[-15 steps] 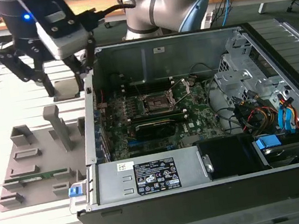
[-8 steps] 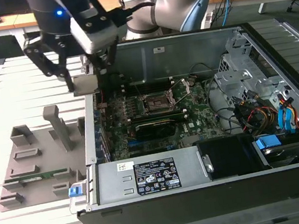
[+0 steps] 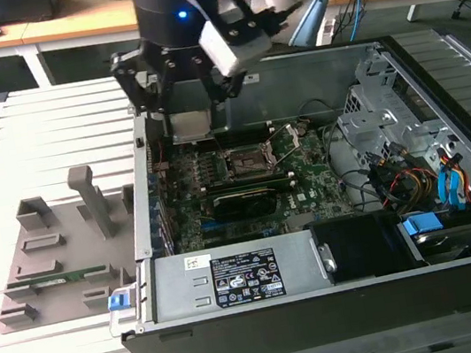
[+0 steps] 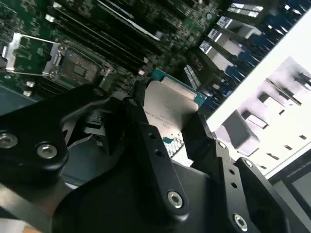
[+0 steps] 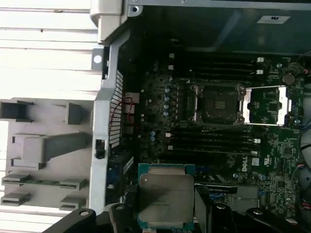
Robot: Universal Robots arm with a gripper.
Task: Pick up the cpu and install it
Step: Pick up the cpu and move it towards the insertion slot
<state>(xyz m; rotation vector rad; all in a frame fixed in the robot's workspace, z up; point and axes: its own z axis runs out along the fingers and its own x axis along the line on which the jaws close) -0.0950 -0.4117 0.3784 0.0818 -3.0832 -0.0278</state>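
The cpu [image 5: 165, 194], a flat square chip with a silver-grey top and green edge, is clamped between the black fingers [image 5: 127, 209] of my gripper [image 5: 165, 211]. In the second wrist view the cpu [image 4: 171, 104] sits between the two finger bars [image 4: 146, 131]. In the exterior view my gripper [image 3: 192, 129] hangs with the cpu [image 3: 190, 123] over the far left part of the open computer case, up and to the exterior view's left of the dark socket [image 3: 247, 162]. The socket [image 5: 218, 101] lies bare with its metal bracket [image 5: 269, 104] swung open.
The motherboard lies inside the black case [image 3: 330, 323]. A power supply [image 3: 234, 280] runs along the near wall and a drive cage with cables [image 3: 403, 159] fills the right. A grey fixture [image 3: 59, 249] carrying a green memory stick [image 3: 63, 277] lies left of the case.
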